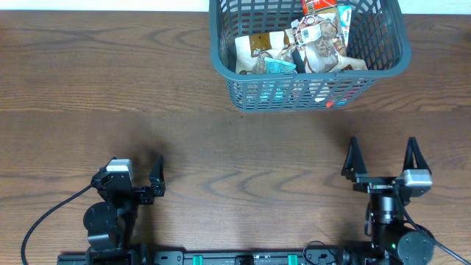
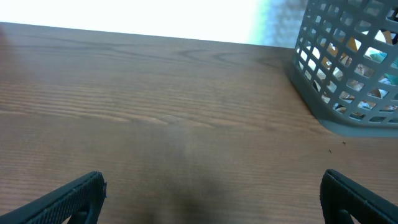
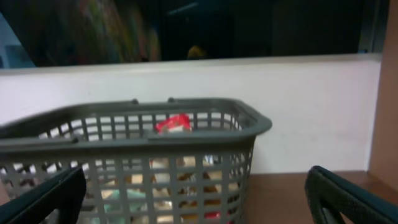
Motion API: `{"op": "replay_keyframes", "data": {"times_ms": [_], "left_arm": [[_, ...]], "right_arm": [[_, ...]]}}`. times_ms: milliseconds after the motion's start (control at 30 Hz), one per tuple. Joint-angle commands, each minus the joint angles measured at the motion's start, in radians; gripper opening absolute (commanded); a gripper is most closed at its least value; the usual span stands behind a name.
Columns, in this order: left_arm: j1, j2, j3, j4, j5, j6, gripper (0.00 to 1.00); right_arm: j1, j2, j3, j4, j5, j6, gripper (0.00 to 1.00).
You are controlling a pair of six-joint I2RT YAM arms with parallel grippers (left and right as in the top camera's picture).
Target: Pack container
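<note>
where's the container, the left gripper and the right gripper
container (image 1: 213, 35), overhead view, on its left rim
left gripper (image 2: 212, 180), left wrist view, midway between its open fingertips
right gripper (image 1: 383, 146), overhead view, midway between its open fingertips

The basket (image 1: 294, 94) is dark grey-blue with a criss-cross hole pattern on its sides. Inside are packets (image 1: 316, 44) in brown, white, red and light blue. The bench (image 1: 221, 140) is brown with wavy wood lines. The left end effector (image 2: 213, 177) and right end effector (image 1: 382, 143) are black.

Snack packets (image 1: 294, 48) in container (image 1: 228, 62).
</note>
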Motion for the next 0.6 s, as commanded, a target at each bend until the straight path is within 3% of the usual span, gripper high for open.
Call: {"op": "replay_keyframes", "data": {"times_ms": [0, 567], "left_arm": [[0.005, -0.006, -0.021, -0.009, 0.006, 0.017, 0.99], [0.005, -0.006, -0.021, -0.009, 0.006, 0.017, 0.99]], "right_arm": [[0.01, -0.009, -0.05, -0.002, 0.016, -0.008, 0.99], [0.011, -0.009, -0.166, 0.0, 0.013, -0.009, 0.99]]}}
